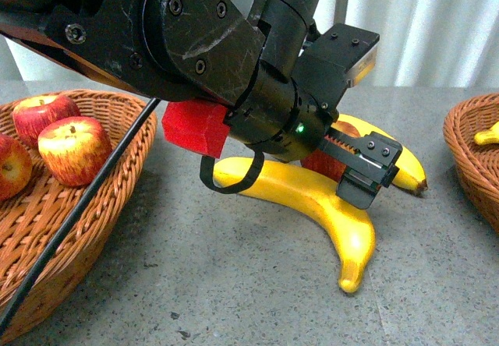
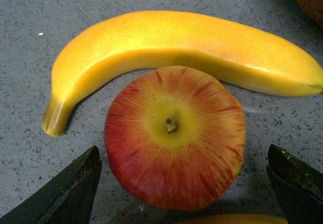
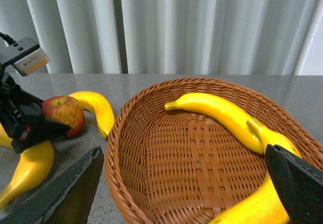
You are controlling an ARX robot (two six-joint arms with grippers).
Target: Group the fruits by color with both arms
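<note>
Grey tabletop (image 1: 234, 284), loose apple (image 2: 174, 135) half-hidden behind left arm (image 1: 195, 34), left pincer (image 2: 182, 152) spread astride it, right pincer (image 3: 182, 152) spread, tips in view.

Stem-up on the grey table (image 2: 30, 12), one red apple (image 2: 174, 135) streaked yellow, close between two long yellow bananas (image 2: 186, 45) with dark tips, straddled by the wide-open fingers of the black left gripper (image 2: 184, 183) on a scuffed black arm (image 1: 203, 42) showing a green light (image 1: 299, 128). Three similar apples (image 1: 74, 150) heaped in the left wicker basket (image 1: 132, 120). More bananas (image 3: 217, 110) lying curved in the right basket (image 3: 202, 80), just ahead of the spread-open right gripper (image 3: 186, 183).
</note>
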